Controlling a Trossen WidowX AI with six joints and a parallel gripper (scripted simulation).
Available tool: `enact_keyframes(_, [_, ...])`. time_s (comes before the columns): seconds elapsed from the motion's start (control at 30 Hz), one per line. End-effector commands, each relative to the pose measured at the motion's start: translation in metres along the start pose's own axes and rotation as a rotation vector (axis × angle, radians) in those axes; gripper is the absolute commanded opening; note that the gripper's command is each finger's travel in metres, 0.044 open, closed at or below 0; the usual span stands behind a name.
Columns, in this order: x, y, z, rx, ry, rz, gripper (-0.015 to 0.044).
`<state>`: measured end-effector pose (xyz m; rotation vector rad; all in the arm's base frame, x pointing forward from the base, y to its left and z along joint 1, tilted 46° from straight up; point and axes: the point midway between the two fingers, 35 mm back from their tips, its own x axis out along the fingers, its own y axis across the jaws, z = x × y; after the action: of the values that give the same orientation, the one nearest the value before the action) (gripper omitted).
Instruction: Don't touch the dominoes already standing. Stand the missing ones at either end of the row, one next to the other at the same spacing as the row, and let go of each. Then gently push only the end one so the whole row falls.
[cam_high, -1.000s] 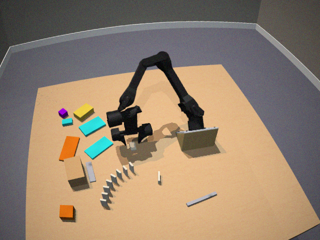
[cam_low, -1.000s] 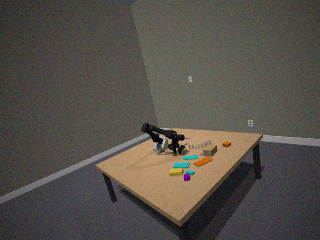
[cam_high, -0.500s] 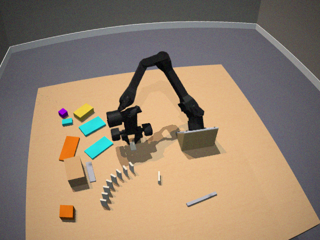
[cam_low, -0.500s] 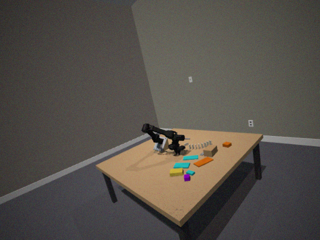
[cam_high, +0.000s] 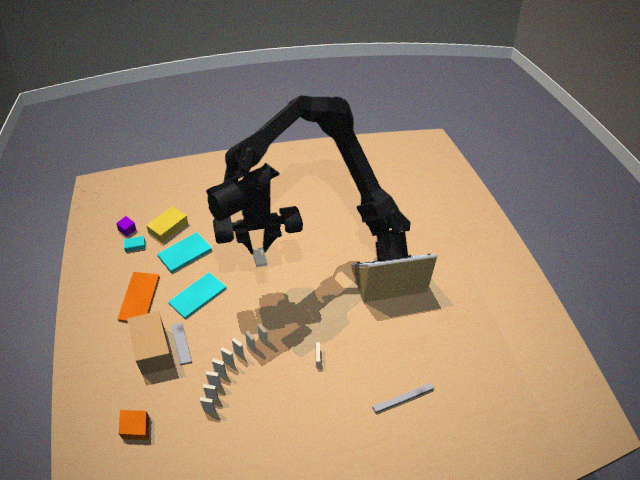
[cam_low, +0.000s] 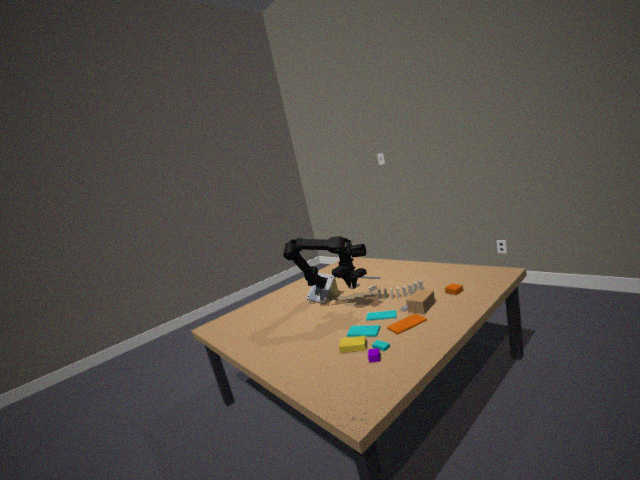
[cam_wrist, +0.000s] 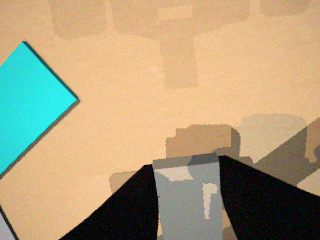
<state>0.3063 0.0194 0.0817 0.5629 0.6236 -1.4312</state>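
Note:
My gripper (cam_high: 259, 250) (cam_low: 353, 285) (cam_wrist: 186, 170) is shut on a grey-white domino (cam_high: 260, 257) (cam_wrist: 190, 202). The domino hangs between the fingertips, a little above the table, with its shadow apart from it. A curved row of several upright dominoes (cam_high: 227, 357) stands nearer the front in the top view; the row also shows in the exterior view (cam_low: 405, 290). The row's nearer-to-gripper end domino (cam_high: 262, 334) and its far end domino (cam_high: 207, 406) both stand. Another white domino (cam_high: 318, 355) is apart, right of the row, seemingly on its long edge.
A wooden block (cam_high: 149, 338) (cam_low: 420, 302) and a grey bar (cam_high: 180, 343) are left of the row. Cyan slabs (cam_high: 185, 252) (cam_high: 197, 295), an orange slab (cam_high: 138, 296), a yellow block (cam_high: 166, 224), and an orange block (cam_high: 133, 424) lie around. Another grey bar (cam_high: 403, 398) is at front right.

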Motion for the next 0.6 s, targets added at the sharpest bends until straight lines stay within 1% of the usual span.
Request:
enact_keyframes(0.0, [-0.003, -0.003, 0.009, -0.037, 0.005, -0.013, 0.0107])
enact_keyframes(0.2, [-0.004, -0.023, 0.072, -0.446, 0.023, -0.007, 0.0107])
enact_keyframes(0.4, [-0.004, -0.058, 0.129, -0.865, 0.024, 0.000, 0.0107])
enact_keyframes(0.57, [-0.004, -0.081, 0.155, -1.092, 0.018, -0.002, 0.0107])
